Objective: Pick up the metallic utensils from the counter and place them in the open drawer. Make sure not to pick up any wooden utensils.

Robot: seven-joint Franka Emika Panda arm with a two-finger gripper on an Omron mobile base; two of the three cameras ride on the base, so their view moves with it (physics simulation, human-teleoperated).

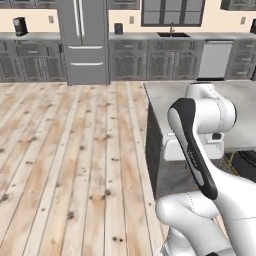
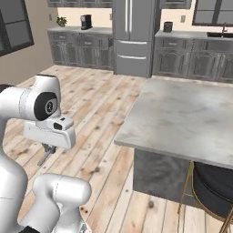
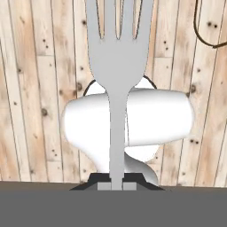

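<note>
The thin silver-grey fork [image 3: 117, 57] stands straight up from between my fingertips in the hand view, tines away from the hand. My gripper [image 3: 116, 185] is shut on its handle. In the right base view the gripper [image 2: 49, 149] hangs under the white hand, left of the counter [image 2: 182, 113] and over the wooden floor, with the fork [image 2: 44, 158] slanting down from it. The marbled counter [image 1: 245, 107] lies to the right behind my arm. The knife, the wooden utensils and the open drawer are out of view.
A dark round stool [image 2: 214, 186] on gold legs stands under the counter's near edge. Wooden floor [image 1: 75, 165] stretches wide to the left. Along the back wall run dark cabinets [image 1: 30, 62] and a steel fridge [image 1: 82, 40].
</note>
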